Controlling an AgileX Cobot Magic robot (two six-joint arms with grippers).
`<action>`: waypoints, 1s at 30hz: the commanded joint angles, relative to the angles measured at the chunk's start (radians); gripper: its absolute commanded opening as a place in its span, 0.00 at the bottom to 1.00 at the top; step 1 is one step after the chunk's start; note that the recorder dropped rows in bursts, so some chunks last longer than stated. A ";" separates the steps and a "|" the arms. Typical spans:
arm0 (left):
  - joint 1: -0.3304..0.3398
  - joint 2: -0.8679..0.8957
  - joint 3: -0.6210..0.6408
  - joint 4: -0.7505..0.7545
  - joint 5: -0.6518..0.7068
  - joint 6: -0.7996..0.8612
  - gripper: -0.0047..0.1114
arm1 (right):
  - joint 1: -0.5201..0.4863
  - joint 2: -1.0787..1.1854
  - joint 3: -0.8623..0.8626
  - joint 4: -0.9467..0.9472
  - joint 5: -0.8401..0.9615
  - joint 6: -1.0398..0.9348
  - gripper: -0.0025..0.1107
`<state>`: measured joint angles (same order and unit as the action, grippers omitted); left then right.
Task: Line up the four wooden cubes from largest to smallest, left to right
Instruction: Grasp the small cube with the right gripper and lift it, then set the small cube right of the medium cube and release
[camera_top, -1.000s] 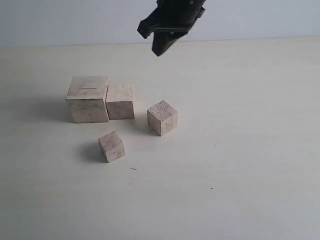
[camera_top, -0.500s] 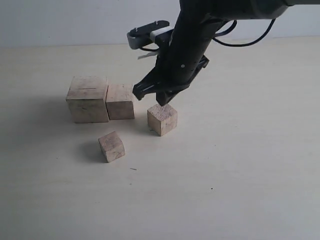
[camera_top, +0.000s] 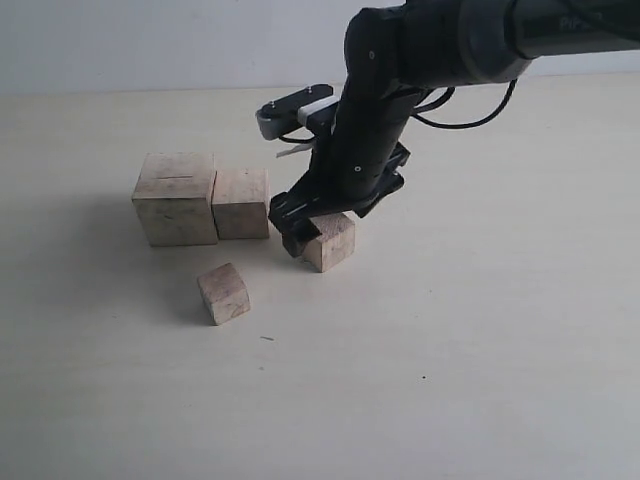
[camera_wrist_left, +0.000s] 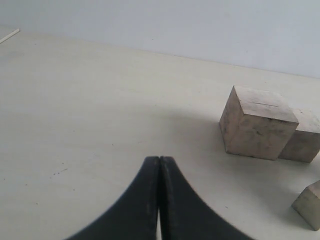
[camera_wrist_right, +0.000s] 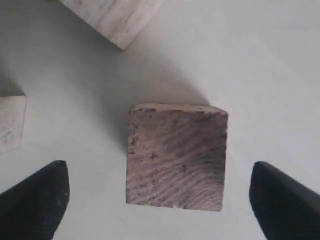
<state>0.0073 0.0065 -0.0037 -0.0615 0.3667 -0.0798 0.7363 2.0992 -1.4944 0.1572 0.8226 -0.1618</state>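
Observation:
Four pale wooden cubes sit on the table. The largest cube (camera_top: 175, 200), with a slit line on top, touches the second cube (camera_top: 241, 203) on its right. The third cube (camera_top: 335, 250) stands apart, turned at an angle. The smallest cube (camera_top: 224, 293) lies nearer the front. My right gripper (camera_top: 320, 232) is lowered over the third cube, open, its fingers (camera_wrist_right: 37, 197) on either side of that cube (camera_wrist_right: 176, 156) with gaps to it. My left gripper (camera_wrist_left: 159, 160) is shut and empty, away from the largest cube (camera_wrist_left: 256, 129).
The pale tabletop (camera_top: 480, 350) stretches bare to the right and front. My right arm (camera_top: 400, 70) reaches in from the upper right. In the right wrist view a corner of the second cube (camera_wrist_right: 117, 15) and another cube's edge (camera_wrist_right: 10, 127) show close by.
My right gripper has come down from high above the table to straddle the third cube. The cubes have not moved.

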 joint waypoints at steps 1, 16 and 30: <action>0.002 -0.007 0.004 -0.005 -0.006 0.003 0.04 | 0.000 0.025 0.000 -0.064 -0.027 -0.004 0.83; 0.002 -0.007 0.004 -0.005 -0.006 0.003 0.04 | 0.000 0.029 0.000 -0.086 -0.022 -0.024 0.06; 0.002 -0.007 0.004 -0.005 -0.006 0.003 0.04 | -0.130 0.029 -0.226 -0.058 0.130 -0.536 0.02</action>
<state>0.0073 0.0065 -0.0037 -0.0615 0.3667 -0.0798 0.6498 2.1333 -1.6774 0.0801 0.9465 -0.5932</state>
